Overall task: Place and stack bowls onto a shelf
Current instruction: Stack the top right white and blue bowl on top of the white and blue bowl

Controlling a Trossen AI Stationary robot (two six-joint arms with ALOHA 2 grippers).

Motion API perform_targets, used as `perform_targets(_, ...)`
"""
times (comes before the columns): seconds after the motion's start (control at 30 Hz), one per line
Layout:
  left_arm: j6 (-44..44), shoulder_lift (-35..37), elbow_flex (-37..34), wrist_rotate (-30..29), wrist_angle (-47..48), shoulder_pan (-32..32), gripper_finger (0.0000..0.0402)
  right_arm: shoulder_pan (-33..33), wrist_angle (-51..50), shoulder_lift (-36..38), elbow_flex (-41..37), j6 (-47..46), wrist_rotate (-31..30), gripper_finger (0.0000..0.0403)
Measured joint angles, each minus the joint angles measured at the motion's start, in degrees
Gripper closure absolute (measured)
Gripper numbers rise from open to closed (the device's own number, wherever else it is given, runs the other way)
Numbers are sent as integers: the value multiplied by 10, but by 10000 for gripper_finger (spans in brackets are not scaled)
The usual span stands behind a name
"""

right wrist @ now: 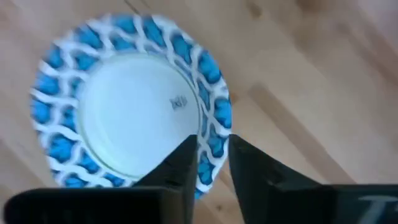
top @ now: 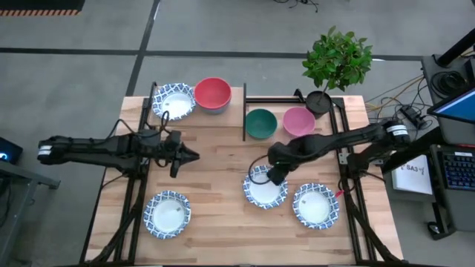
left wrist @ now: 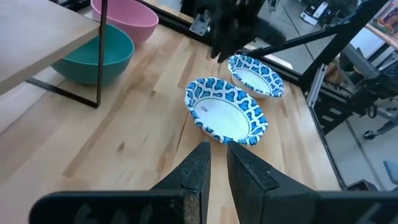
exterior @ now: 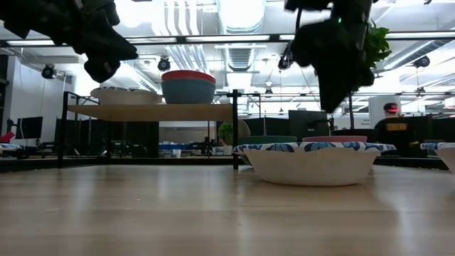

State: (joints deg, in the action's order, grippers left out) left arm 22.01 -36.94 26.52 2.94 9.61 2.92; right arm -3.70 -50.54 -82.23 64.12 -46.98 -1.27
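The right gripper (top: 274, 176) is being held over the rim of a blue-patterned white bowl (top: 265, 188) on the tabletop (top: 215, 163), its fingers (right wrist: 180, 168) slightly parted above the rim, not gripping it. The left gripper (top: 190, 155) is being kept above the middle of the tabletop, fingers nearly closed and empty. On the shelf (exterior: 153, 112), a patterned bowl (top: 173, 100) and a red bowl (top: 212, 93) stacked in a blue one are resting.

Wooden tabletop (top: 223, 170) is the ref pt. Off its far right corner: leafy green plant (top: 338, 58) in black pot (top: 319, 101). Right of the top: keyboard (top: 459, 172), white paper sheet (top: 413, 170), cable tangle (top: 393, 100). Beyond its far edge, low view: person in dark top (exterior: 395, 128).
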Motion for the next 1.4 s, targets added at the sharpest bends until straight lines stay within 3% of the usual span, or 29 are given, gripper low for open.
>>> perform_targets(0.3, -5, -20, 1, -3, -16, 0, 366, 0, 21, -84, -5, 37, -4, 205)
perform_targets(0.53, -5, -40, 8, -7, -32, 0, 366, 0, 58, -134, -6, 56, -11, 185)
perform_targets(0.7, -3, -59, 8, -8, -58, 0, 366, 0, 66, -143, -6, 56, -35, 226)
perform_targets(0.93, 6, -91, 10, -9, -73, 0, 366, -8, 90, -131, -5, 67, -51, 375)
perform_targets(1.0, 11, -101, 15, -10, -78, 0, 366, -16, 96, -127, -5, 72, -80, 383)
perform_targets(1.2, 11, -134, 18, -10, -146, 0, 362, -49, 111, -113, 14, 91, -246, 391)
perform_targets(1.4, -7, -175, 19, -10, -197, 0, 315, -100, 200, -112, 22, 173, -435, 391)
